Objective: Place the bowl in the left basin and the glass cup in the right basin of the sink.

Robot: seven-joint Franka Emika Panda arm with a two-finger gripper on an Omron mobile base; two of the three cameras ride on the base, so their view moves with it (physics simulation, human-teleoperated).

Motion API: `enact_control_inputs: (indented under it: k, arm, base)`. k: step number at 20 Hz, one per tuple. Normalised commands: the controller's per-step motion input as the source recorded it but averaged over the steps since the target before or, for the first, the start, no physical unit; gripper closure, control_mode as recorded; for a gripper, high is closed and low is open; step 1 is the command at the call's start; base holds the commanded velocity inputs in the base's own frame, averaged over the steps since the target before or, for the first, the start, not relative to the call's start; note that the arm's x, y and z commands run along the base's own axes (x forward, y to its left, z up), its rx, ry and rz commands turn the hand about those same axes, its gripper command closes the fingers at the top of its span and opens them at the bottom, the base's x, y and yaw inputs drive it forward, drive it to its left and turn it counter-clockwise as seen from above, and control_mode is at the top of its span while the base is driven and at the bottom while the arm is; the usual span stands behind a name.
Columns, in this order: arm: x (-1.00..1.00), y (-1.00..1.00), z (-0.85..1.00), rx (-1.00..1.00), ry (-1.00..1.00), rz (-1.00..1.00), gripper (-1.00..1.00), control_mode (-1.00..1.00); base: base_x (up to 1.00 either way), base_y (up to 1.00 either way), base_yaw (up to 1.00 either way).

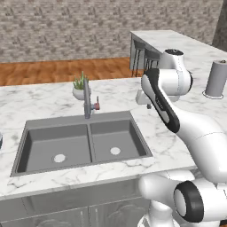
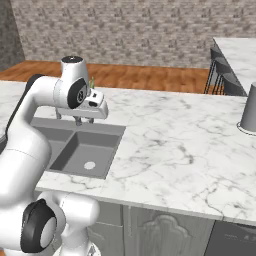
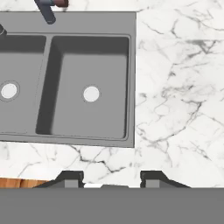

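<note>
- Two basins sit side by side in the sink [image 1: 27, 128], both bare: the left basin [image 1: 55, 144] is the wider, the right basin [image 1: 116, 138] the narrower, each with a pale round drain.
- The sink's long axis runs left to right along the counter [image 1: 44, 102], with the thin divider crossing it near to far, so each item gets its own compartment.
- The gripper [image 3: 111, 177] hangs above the counter just right of the sink, its fingers spread partway with nothing between them (only marble and the right basin lie below it).
- The bowl [image 1: 1, 141] is, as far as I can judge, the blue-rimmed sliver at the far left edge of the left base view, on the counter left of the sink; too little shows to tell its tilt.
- The glass cup: I cannot locate it.
- The tap [image 1: 87, 99] stands behind the divider, and a paper-towel roll [image 1: 216, 79] sits well to the right.
- Judging by the bare basins, neither placement is done.
</note>
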Motion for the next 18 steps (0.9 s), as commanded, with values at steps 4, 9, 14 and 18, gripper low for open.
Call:
enact_control_inputs:
  k: [4,9,14,18]
  arm:
    - [0.0,0.0,0.0,0.0,0.0,0.0,-1.0,1.0]
    - [0.0,0.0,0.0,0.0,0.0,0.0,-1.0,1.0]
    - [0.0,0.0,0.0,0.0,0.0,0.0,-1.0,1.0]
    - [0.0,0.0,0.0,0.0,0.0,0.0,-1.0,1.0]
  base:
    - [0.0,0.0,0.0]
    - [0.06,0.12,0.0]
    - [0.15,0.34,-0.04]
    - [0.05,0.45,-0.06]
